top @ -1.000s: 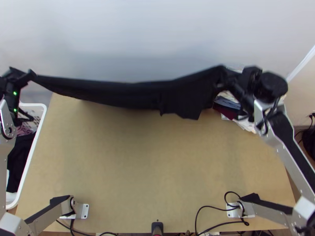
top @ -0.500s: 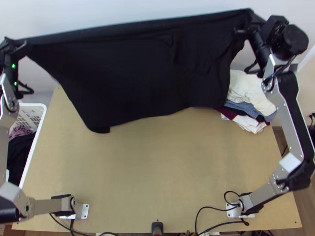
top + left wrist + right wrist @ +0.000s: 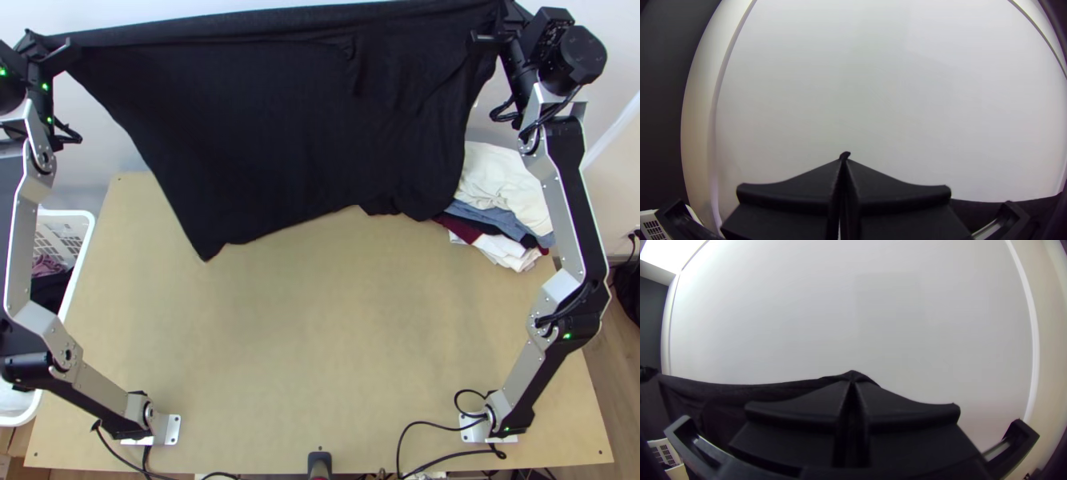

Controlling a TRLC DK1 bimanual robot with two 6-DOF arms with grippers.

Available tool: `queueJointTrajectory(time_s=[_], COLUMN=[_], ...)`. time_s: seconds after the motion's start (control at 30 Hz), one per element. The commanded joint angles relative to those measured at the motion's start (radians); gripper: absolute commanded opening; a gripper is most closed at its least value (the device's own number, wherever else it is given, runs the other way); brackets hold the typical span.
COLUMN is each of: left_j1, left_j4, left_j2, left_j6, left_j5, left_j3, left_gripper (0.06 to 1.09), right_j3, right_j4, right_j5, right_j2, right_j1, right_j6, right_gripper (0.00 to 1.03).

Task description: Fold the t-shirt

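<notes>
In top view, note black t-shirt (image 3: 296,128) hung up high between left pincer (image 3: 50,46) and right pincer (image 3: 502,22), held near one end of its top edge by each. See top edge drawn nearly straight from pincer to pincer, with creases near the right one. Spread open below both, unfolded, falling as a broad sheet in front of wall (image 3: 90,164) and far part of worktop (image 3: 320,344). Record lower edge as uneven, dipping to a pointed corner on left pincer's side; cannot tell if touching worktop. Below right pincer, log stack of folded clothes (image 3: 504,188), partly behind the t-shirt; below left pincer, white basket (image 3: 70,214) with garments inside.

In left wrist view, read left pincer (image 3: 844,161) as together, with a small dark tuft of cloth showing at its tips. Beside it, note more of the t-shirt running off towards the right pincer.

In right wrist view, read right pincer (image 3: 852,381) as together, clamped on a gathered bit of the t-shirt. From there, trace top edge away to left pincer, sagging slightly. Beyond, log basket below left pincer.
</notes>
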Motion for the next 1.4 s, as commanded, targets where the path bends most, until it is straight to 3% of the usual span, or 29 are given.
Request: queueJointTrajectory(time_s=[0.0,0.23,0.73,0.9,1.17,1.37], left_j1=[-0.009,-0.046,-0.052,-0.058,-0.061,-0.078], left_j4=[0.015,-0.003,-0.054,-0.082,-0.097,-0.098], left_j2=[-0.052,-0.267,-0.918,-1.022,-1.017,-1.045], left_j6=[0.003,-0.016,0.022,0.026,0.002,0.003], left_j5=[-0.044,-0.073,-0.085,-0.083,-0.076,-0.062], left_j3=[0.05,0.021,-0.329,-0.427,-0.486,-0.719], left_gripper=[0.09,0.09,0.09,0.09,0.09,0.09], right_j3=[0.004,-0.114,-0.491,-0.502,-0.578,-0.901], right_j4=[0.041,0.014,-0.301,-0.39,-0.342,-0.219], right_j5=[0.042,0.039,0.03,0.043,0.045,0.045], right_j2=[-0.09,-0.4,-1.175,-1.244,-1.198,-1.195], right_j1=[-0.008,-0.008,-0.018,-0.016,-0.004,-0.004], right_j6=[-0.015,-0.015,-0.046,-0.046,-0.006,0.06], right_gripper=[0.03,0.03,0.03,0.03,0.03,0.03])
